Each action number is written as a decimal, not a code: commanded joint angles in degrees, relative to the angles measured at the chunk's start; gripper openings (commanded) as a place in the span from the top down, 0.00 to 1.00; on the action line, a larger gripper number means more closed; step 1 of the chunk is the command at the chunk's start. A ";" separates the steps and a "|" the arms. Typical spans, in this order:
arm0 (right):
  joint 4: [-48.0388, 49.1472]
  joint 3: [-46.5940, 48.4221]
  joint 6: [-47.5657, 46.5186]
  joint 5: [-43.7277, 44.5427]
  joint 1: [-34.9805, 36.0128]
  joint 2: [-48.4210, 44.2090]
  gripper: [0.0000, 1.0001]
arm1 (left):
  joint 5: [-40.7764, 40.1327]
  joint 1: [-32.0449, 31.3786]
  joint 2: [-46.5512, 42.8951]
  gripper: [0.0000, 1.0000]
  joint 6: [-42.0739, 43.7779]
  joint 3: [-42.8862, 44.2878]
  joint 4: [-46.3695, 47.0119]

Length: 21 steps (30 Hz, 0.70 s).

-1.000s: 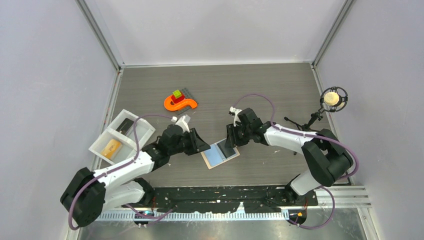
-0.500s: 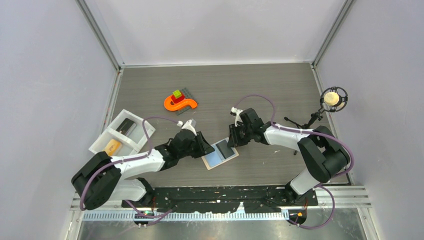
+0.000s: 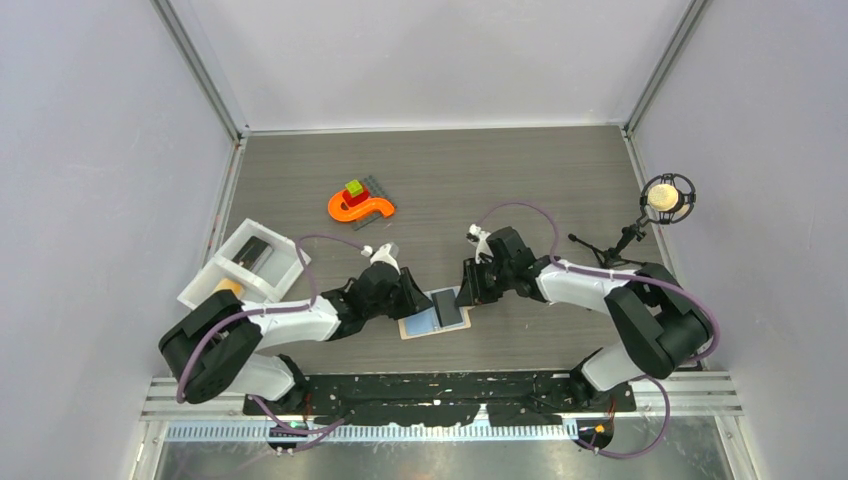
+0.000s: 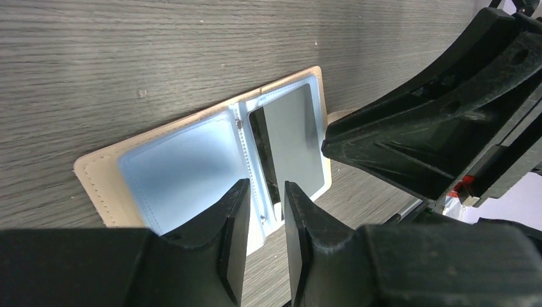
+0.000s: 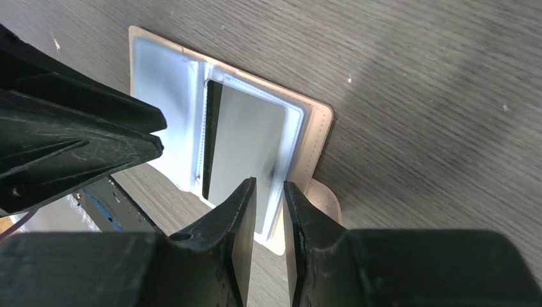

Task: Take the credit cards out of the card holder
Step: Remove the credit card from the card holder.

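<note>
The beige card holder (image 3: 420, 325) lies spread open and flat on the grey wood-grain table (image 3: 520, 180), a little toward 6 o'clock from the table's middle, its pale blue inner faces up. A dark grey card (image 4: 291, 137) sits in the clear sleeve of the half toward 3 o'clock; the other half shows only blue. The left gripper (image 4: 265, 188) reaches in from 9 o'clock with its fingertips over the spine, and the right gripper (image 5: 268, 185) comes from 3 o'clock with its tips over the card's outer edge, close to the rounded snap tab (image 5: 323, 201). Both pairs of jaws stand a narrow gap apart, with nothing seen clamped between them. At 9 o'clock on the table a white two-compartment tray (image 3: 290, 262) holds another dark card (image 3: 253, 251) in its far section. An orange S-shaped toy (image 3: 360, 208) rests at 11 o'clock of the holder, and a small microphone on a stand (image 3: 667, 196) is at 2 o'clock.
</note>
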 commanded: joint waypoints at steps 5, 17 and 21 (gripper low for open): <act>-1.88 1.48 0.59 0.43 0.07 -6.42 0.70 | -2.35 -1.41 0.69 0.72 -0.53 2.15 3.67; 1.54 0.90 1.47 -2.63 0.08 -4.00 0.72 | -2.56 -1.89 2.51 0.73 -0.57 1.83 4.10; 3.98 0.85 1.59 -3.67 0.04 -0.90 0.73 | -2.21 -2.07 3.36 0.73 -0.58 2.02 4.43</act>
